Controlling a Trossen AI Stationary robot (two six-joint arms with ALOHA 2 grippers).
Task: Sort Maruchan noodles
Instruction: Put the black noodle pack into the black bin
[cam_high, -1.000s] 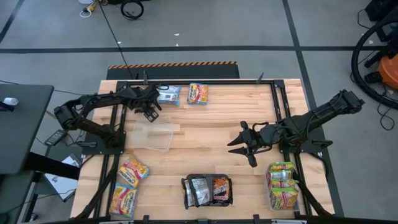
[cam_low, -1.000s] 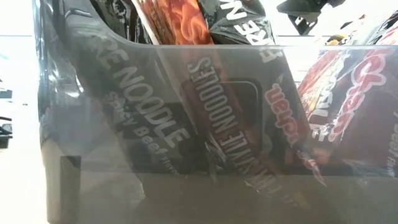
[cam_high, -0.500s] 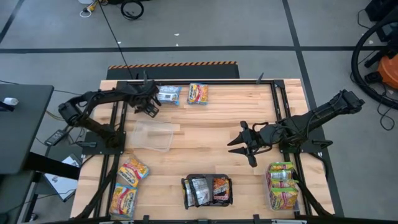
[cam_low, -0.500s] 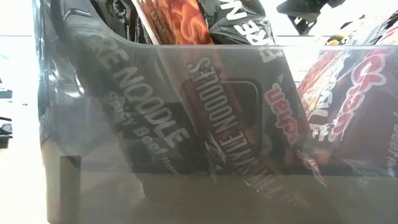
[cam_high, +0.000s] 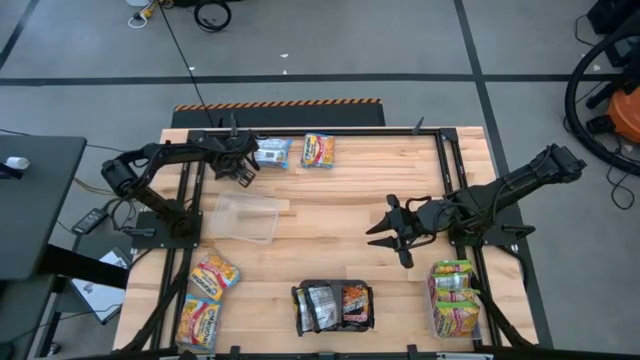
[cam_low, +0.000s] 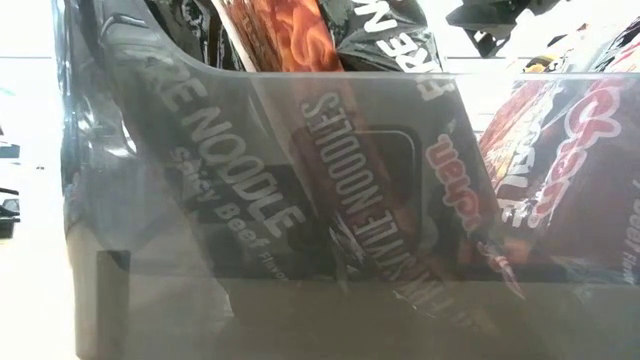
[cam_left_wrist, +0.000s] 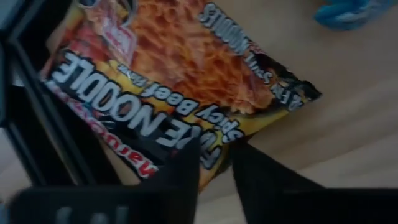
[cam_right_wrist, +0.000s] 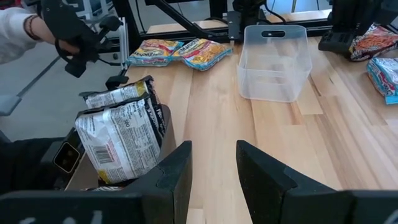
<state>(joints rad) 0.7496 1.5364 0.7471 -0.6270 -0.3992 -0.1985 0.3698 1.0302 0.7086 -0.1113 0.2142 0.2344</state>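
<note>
My left gripper is down at the table's far left corner, closing on an orange-and-black Fire Noodle packet that lies flat beside the dark frame rail. The right wrist view shows this packet too. A blue packet and a yellow-red packet lie flat just right of it along the far edge. My right gripper hangs open above the table's middle right, with nothing between its fingers. My left gripper has the Fire Noodle packet's long edge, by the "Spicy Beef" print, between its two fingers. The fingers slant steeply down onto it from above. The packet lies flat on the wood. How far back it reaches between the fingers does not show.
An empty clear tub stands left of centre. A tub of dark packets is at the near middle and fills the low view. Yellow-green packets sit in a tub near right. Orange-yellow packets lie near left. A person's sleeve shows beyond the table.
My left gripper has gone from beside the empty tub toward the table's far edge and sunk a little onto the Fire Noodle packet. Its fingers have drawn closer together.
</note>
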